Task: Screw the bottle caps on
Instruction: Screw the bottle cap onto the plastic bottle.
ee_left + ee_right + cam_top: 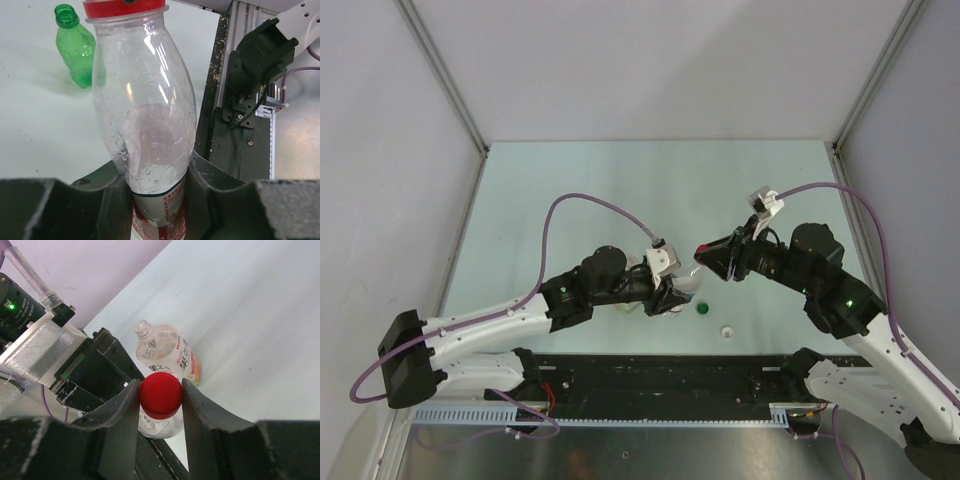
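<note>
— In the middle of the surface, what are the two hands doing?

— They work on one bottle together. The left hand is clamped round the lower body of the small clear bottle, just above its red label. The right hand has its fingers pressed on either side of the red cap, which sits on that bottle's neck.

— So the first cap is being screwed on?

— That is how I read it. How far it is threaded I cannot tell; the neck is hidden under the cap.

— What does the next move need?

— I would say the right wrist has to turn about the bottle's own line while the left grip stops the bottle turning with it. If the cap sits crooked, the thread may jam.

— And the count?

— Three caps. The red one is in the right hand. The green cap and the white cap lie loose near the front edge, close together but apart.

— Bottles?

— Three as well: the held one, a green bottle with an open neck, and a wider clear bottle with an orange label, also open, standing upright just behind the held one.

— So two caps are not yet done?

— Yes, by my judgement.
</note>
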